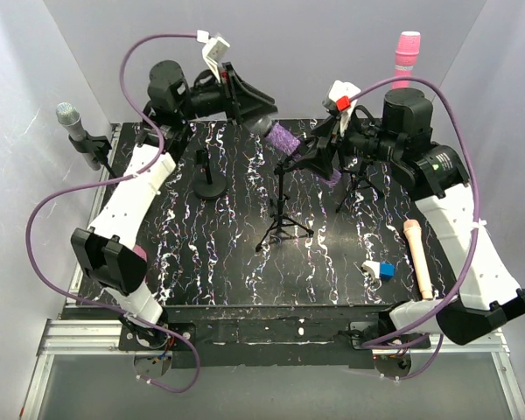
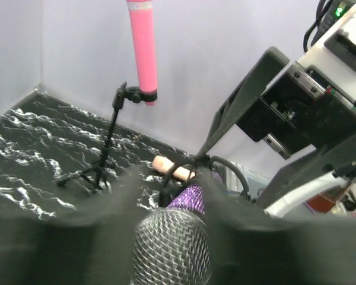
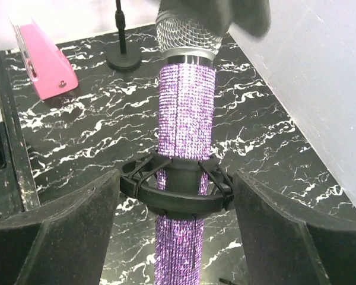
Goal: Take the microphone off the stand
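Jaws of the right gripper (image 3: pixel 178 234) clasp the clip (image 3: pixel 177 193) holding the purple microphone (image 3: pixel 186 113); above the clip, left gripper (image 2: pixel 172 234) jaws seemingly pinch its grille, so unbraced pulling could topple the stand (image 1: pixel 282 224).

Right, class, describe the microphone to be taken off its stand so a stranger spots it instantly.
On the black marbled table, find the tripod stand in the middle. Its clip holds the purple glitter microphone, sparkly unlike the pink microphone, grey microphone and peach microphone.
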Available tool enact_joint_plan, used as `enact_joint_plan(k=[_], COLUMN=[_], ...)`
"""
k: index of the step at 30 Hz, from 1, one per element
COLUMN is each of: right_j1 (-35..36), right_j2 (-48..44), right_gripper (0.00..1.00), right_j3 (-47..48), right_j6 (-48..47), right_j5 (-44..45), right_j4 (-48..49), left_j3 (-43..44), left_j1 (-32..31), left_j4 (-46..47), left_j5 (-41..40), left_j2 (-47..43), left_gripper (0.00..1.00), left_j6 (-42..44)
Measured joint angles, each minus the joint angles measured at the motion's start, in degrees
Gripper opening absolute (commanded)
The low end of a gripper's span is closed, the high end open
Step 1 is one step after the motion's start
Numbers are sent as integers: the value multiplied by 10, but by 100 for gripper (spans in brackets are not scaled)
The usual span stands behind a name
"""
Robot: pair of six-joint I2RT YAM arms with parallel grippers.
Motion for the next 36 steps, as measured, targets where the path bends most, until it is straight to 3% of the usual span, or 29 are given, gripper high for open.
enact_joint_plan(k=[5,6,7,8,9,10,13,18,24,30,36], right_j1=[-5,-5,-7,-7,-7,-7,-8,-8,-8,-9,-9], right_j2=[-24,-26,-26,-27,-27,-27,-27,-22,-18,-21,-22], right_gripper=[54,54,54,54,54,54,54,54,54,54,51], right_j3=[-19,-21,-21,-21,-21,-21,-21,-16,-12,-12,-12], right_j6=[-15,-15,-16,-18,-19,-20,-22,-23,-22,-22,-22], right_j5=[15,14,14,14,15,14,11,7,2,0,0], right_j4=[-11,-11,-10,-10,-10,-10,-10,-11,-12,-21,-23], left_j3=[56,59,61,61,62,62,51,-83,-88,-73,-72], left_j1=[22,26,30,33,35,37,42,44,8,-27,-28], left_j4=[-56,-67,-78,-86,-98,-111,-137,-112,-67,-30,-45], left_j5=[-29,-38,-45,-49,-51,-53,-64,-85,-68,-50,-62], left_j2=[-3,-6,-7,-8,-8,-8,-11,-68,-68,-54,-43], left_gripper=[0,19,56,78,93,98,98,98,95,69,54], left_j6=[40,47,54,61,68,71,56,-9,-35,-36,-29])
